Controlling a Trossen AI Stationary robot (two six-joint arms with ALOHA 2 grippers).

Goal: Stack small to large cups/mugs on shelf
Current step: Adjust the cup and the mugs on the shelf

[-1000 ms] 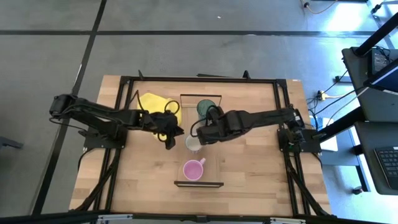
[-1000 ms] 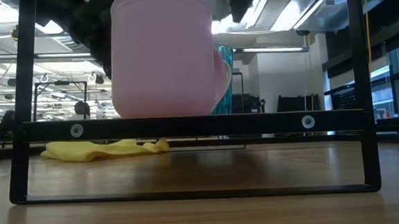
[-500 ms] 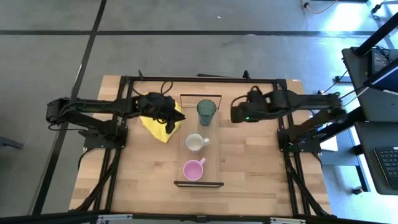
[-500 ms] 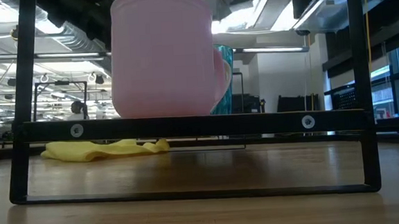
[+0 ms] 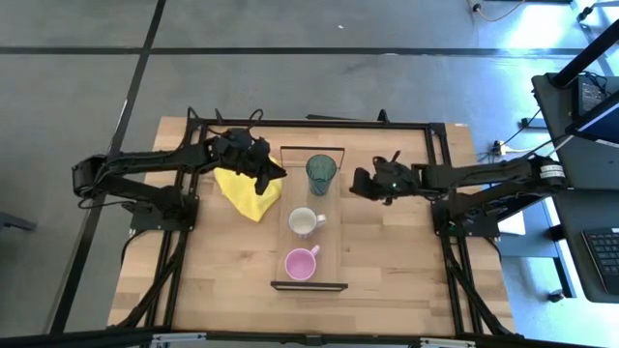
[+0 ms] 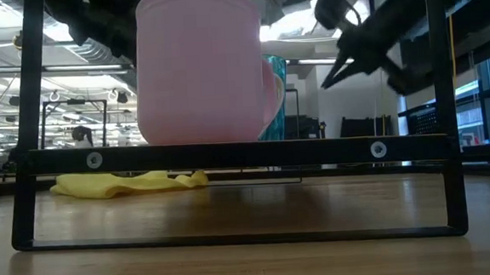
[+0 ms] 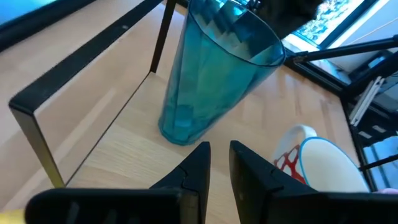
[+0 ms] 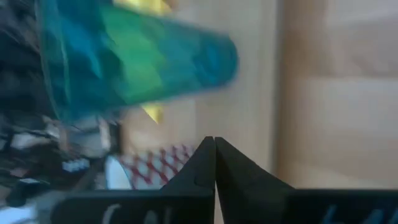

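Teal tumbler [image 5: 321, 173] upright, mouth up

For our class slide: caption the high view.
Tumbler, white mug, pink mug lined up on the shelf.

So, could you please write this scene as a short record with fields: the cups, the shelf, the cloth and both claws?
shelf: long board on the table
teal tumbler: far end of shelf, upright
white mug: middle of shelf
pink mug: near end of shelf
yellow cloth: on table, left of shelf
left claw: empty, left of tumbler
right claw: shut, empty, right of tumbler
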